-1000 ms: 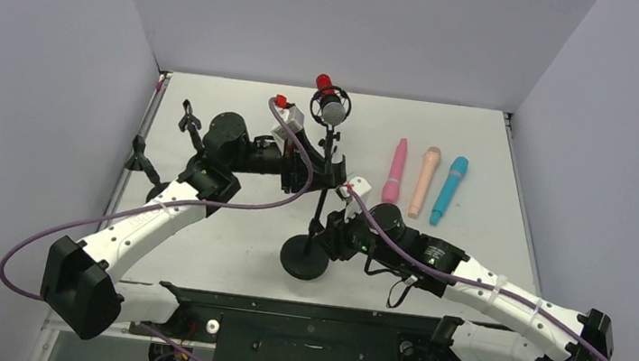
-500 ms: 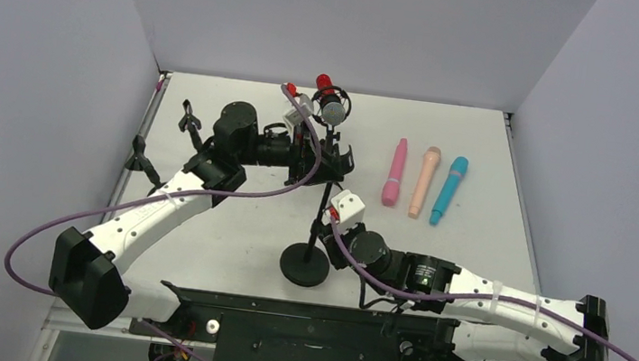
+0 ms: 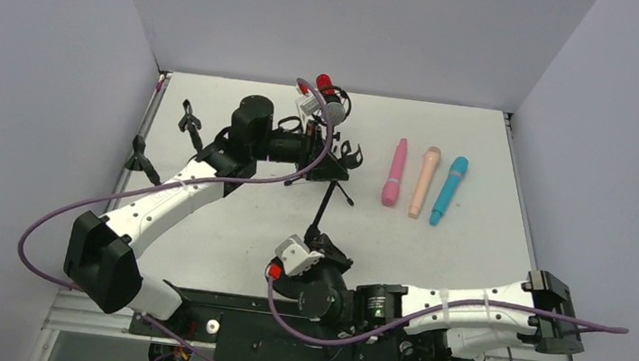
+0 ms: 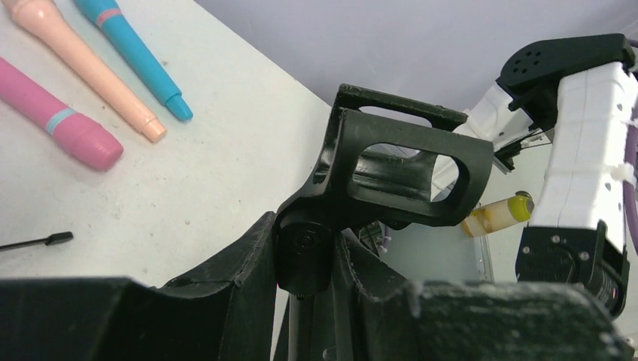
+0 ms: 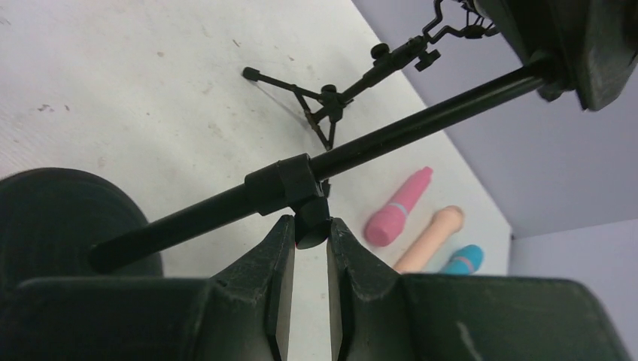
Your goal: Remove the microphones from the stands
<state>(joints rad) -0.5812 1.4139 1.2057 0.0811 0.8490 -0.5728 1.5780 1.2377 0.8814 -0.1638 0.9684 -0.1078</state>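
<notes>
The microphone [image 3: 332, 100], with a red end and a grey head, shows in the top view beside my left wrist with a black ring round it. Neither wrist view shows it, so I cannot tell how it sits in the clip. The black stand [image 3: 326, 207] leans. My left gripper [image 3: 341, 158] [image 4: 305, 242] is shut on the stand's joint just under the black clip [image 4: 402, 167]. My right gripper [image 3: 316, 241] [image 5: 311, 229] is shut on the small knob [image 5: 311, 224] of the collar low on the pole [image 5: 421, 120]. The round base [image 5: 60, 218] lies under my right wrist.
Pink [image 3: 395, 171], peach [image 3: 425, 182] and blue [image 3: 449, 191] microphones lie side by side at the right. A small tripod [image 5: 323, 105] lies on the table behind the pole. Two small black stands [image 3: 141, 160] [image 3: 188, 120] stand at the left edge. Walls enclose three sides.
My right gripper has turned in place and has closed on the pole's knob, now covering the base. The left gripper has shifted slightly right along the stand's top.
</notes>
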